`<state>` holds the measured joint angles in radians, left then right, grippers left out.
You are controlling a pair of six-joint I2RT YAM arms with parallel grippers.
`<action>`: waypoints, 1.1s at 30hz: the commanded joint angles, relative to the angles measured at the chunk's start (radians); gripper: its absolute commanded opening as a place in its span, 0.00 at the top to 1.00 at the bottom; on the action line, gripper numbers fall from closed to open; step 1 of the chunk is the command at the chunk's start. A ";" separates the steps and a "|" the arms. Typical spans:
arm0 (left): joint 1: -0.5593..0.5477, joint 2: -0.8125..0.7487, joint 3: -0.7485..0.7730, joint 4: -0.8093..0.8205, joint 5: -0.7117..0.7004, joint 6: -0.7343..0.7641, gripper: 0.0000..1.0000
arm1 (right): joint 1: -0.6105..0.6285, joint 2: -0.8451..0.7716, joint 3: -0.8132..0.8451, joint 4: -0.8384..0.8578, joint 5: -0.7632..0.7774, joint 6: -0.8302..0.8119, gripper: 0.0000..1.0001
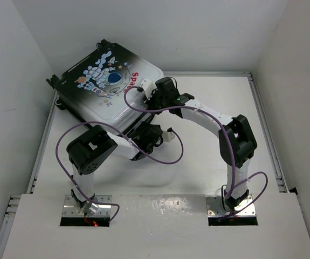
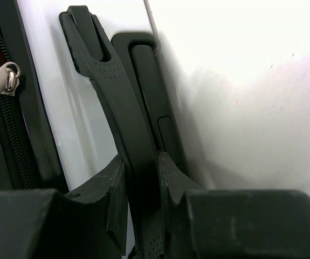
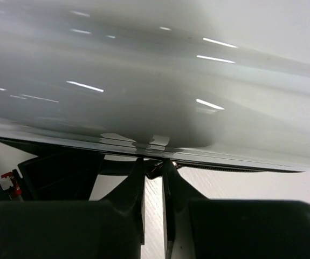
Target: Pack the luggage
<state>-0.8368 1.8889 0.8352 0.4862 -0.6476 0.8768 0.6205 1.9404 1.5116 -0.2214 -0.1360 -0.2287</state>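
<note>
The luggage (image 1: 106,81) lies at the back left with its astronaut and "Space" print facing up and the lid down. My left gripper (image 1: 144,141) is at its near side. In the left wrist view the gripper (image 2: 141,178) is shut on the suitcase's black strap handle (image 2: 111,91), with white shell (image 2: 79,124) and a metal zipper pull (image 2: 4,80) beside it. My right gripper (image 1: 143,93) is at the suitcase's right edge. In the right wrist view the gripper (image 3: 155,168) pinches a small dark zipper pull under the glossy shell (image 3: 144,81).
White walls enclose the table (image 1: 208,151) on three sides, and the suitcase's far corner is close to the back-left one. Purple cables (image 1: 165,159) loop over the table between the arms. A metal rail (image 1: 268,140) runs along the right edge.
</note>
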 commanded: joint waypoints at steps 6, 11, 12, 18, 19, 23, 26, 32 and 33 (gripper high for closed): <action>0.042 0.068 -0.015 -0.159 0.066 0.050 1.00 | -0.119 -0.040 -0.040 0.033 0.119 0.057 0.96; 0.051 0.068 -0.015 -0.159 0.066 0.050 1.00 | -0.151 -0.037 -0.048 -0.016 0.118 0.054 0.94; 0.051 0.068 -0.015 -0.159 0.066 0.050 1.00 | -0.160 -0.037 -0.051 -0.019 0.113 0.054 0.93; 0.061 0.068 -0.015 -0.169 0.075 0.050 1.00 | -0.179 -0.038 -0.068 -0.026 0.093 0.052 1.00; 0.061 0.068 -0.015 -0.169 0.075 0.050 1.00 | -0.189 -0.037 -0.074 -0.022 0.088 0.063 1.00; 0.061 0.068 -0.015 -0.169 0.075 0.050 1.00 | -0.211 -0.031 -0.093 -0.010 0.058 0.098 1.00; 0.061 0.068 -0.005 -0.169 0.075 0.050 1.00 | -0.232 -0.031 -0.117 0.020 0.039 0.121 1.00; 0.070 0.068 -0.005 -0.169 0.075 0.050 1.00 | -0.261 -0.040 -0.159 0.089 0.024 0.111 1.00; 0.070 0.068 -0.005 -0.169 0.075 0.050 1.00 | -0.263 -0.040 -0.159 0.091 0.029 0.108 1.00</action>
<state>-0.8234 1.8957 0.8482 0.4843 -0.6277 0.8772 0.4187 1.9171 1.3804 -0.1085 -0.2142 -0.1078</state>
